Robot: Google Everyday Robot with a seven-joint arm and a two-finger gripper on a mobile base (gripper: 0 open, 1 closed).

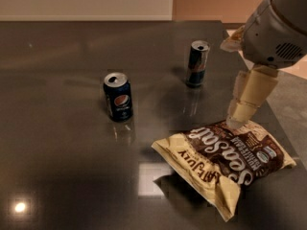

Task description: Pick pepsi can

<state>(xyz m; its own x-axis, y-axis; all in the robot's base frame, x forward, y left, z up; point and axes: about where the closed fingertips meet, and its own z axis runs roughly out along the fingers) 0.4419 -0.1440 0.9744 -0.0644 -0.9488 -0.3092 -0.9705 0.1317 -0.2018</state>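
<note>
The pepsi can (118, 96) stands upright on the dark table (57, 143), left of centre. It is short and dark blue with a round red-white-blue logo and a silver top. My gripper (244, 104) hangs at the right, above the far edge of a chip bag, well to the right of the pepsi can and apart from it. It holds nothing that I can see.
A taller, slimmer blue-and-silver can (197, 63) stands upright behind and right of the pepsi can. A brown and cream chip bag (225, 164) lies flat at the front right. The table's right edge (283, 123) runs just beyond the gripper.
</note>
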